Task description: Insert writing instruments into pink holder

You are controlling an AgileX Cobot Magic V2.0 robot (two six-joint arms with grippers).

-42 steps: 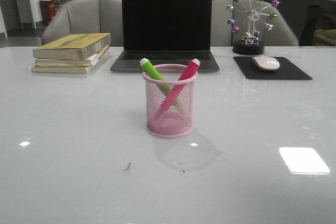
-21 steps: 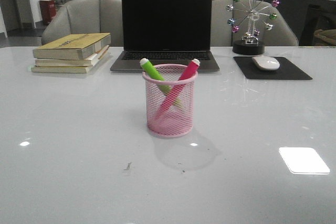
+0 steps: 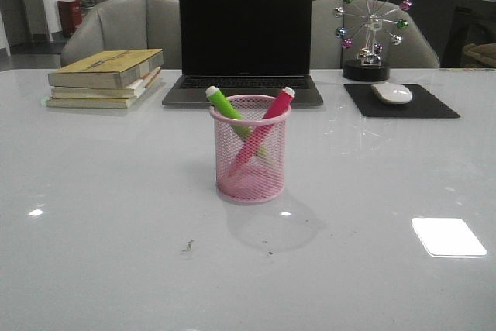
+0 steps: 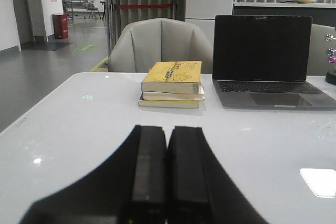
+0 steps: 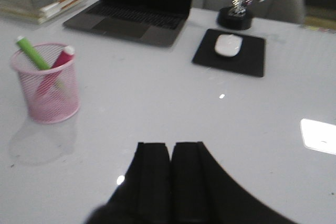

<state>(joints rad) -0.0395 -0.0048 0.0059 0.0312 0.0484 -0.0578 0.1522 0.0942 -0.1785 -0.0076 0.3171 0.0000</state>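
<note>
The pink mesh holder [image 3: 249, 149] stands upright at the middle of the white table. Inside it, crossed, lean the lime green marker [image 3: 225, 103] and the pink marker [image 3: 277, 105], their whitish tips above the rim. The right wrist view shows the holder [image 5: 47, 90] with the green marker [image 5: 30, 52] and the pink marker [image 5: 62, 57], far from my right gripper [image 5: 171, 146], which is shut and empty. My left gripper [image 4: 167, 129] is shut with nothing between its fingers, and the holder is out of its view. Neither gripper appears in the front view.
An open laptop [image 3: 245, 40] stands behind the holder. A stack of books [image 3: 106, 77] lies at the back left. A white mouse [image 3: 391, 92] on a black pad [image 3: 401, 101] and a ball ornament [image 3: 370, 29] are at the back right. Grey chairs stand beyond the table.
</note>
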